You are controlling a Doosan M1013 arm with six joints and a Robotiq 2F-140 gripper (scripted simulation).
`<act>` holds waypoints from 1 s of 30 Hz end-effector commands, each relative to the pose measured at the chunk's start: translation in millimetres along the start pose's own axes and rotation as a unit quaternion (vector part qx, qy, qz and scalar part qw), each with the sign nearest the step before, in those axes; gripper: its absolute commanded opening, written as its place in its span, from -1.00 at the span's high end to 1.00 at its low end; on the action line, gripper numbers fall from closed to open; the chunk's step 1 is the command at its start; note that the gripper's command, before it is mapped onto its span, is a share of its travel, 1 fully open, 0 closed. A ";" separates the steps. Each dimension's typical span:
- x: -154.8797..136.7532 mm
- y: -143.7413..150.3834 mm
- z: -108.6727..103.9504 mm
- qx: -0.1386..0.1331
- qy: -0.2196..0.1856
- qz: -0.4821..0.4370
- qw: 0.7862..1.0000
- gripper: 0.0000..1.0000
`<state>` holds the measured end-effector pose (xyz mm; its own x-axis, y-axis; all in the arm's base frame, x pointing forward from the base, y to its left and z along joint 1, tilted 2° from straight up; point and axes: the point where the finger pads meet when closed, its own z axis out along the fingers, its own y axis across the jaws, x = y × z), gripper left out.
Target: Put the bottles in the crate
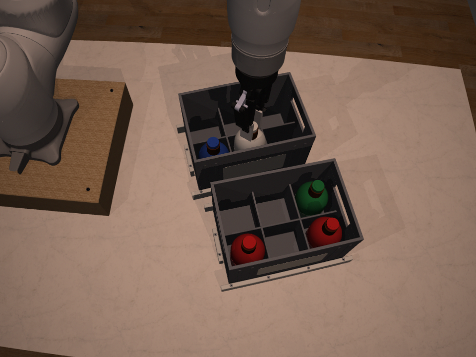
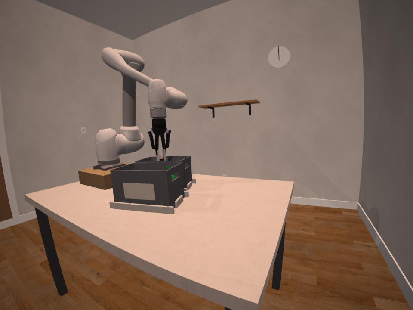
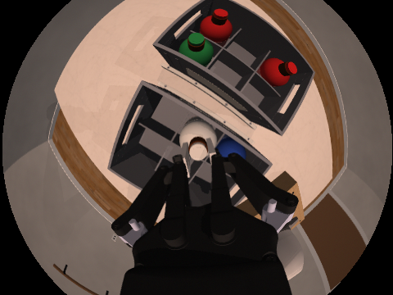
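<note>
My gripper [image 1: 253, 126] [image 2: 161, 156] [image 3: 198, 147] is shut on the neck of a white bottle [image 1: 258, 144] [image 3: 198, 130], upright in a near-side middle compartment of the far crate [image 1: 292, 142] [image 2: 188, 172]. Its cap sits higher than that of the blue bottle [image 1: 213, 149] [image 3: 232, 150] in the corner compartment beside it. The near crate [image 1: 246, 273] [image 2: 166, 187] [image 3: 176, 57] holds a green bottle [image 1: 311, 201] [image 3: 196, 54] and two red bottles, one [image 1: 248, 253] [image 3: 274, 73] at the left corner and one [image 1: 322, 233] [image 3: 215, 29] at the right. The pick list is not visible.
Pale rails [image 1: 286, 274] [image 2: 141, 207] with screws run along the crates' bases. The crates stand close together, with high walls and thin dividers. The robot's base stands on a wooden block [image 1: 93, 153] [image 2: 95, 178] at the left in the top view.
</note>
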<state>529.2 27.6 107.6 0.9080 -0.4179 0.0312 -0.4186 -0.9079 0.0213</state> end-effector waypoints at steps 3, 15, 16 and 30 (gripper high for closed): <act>0.0 0.0 2.2 0.000 0.000 0.000 1.000 1.00; 0.0 0.0 7.2 0.000 0.000 0.000 1.000 1.00; 0.0 0.0 7.7 0.000 0.000 0.000 1.000 1.00; 0.0 0.0 13.7 0.000 0.000 0.000 1.000 1.00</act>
<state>529.4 27.2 94.6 0.9080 -0.4179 0.0312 -0.4186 -0.9079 0.0213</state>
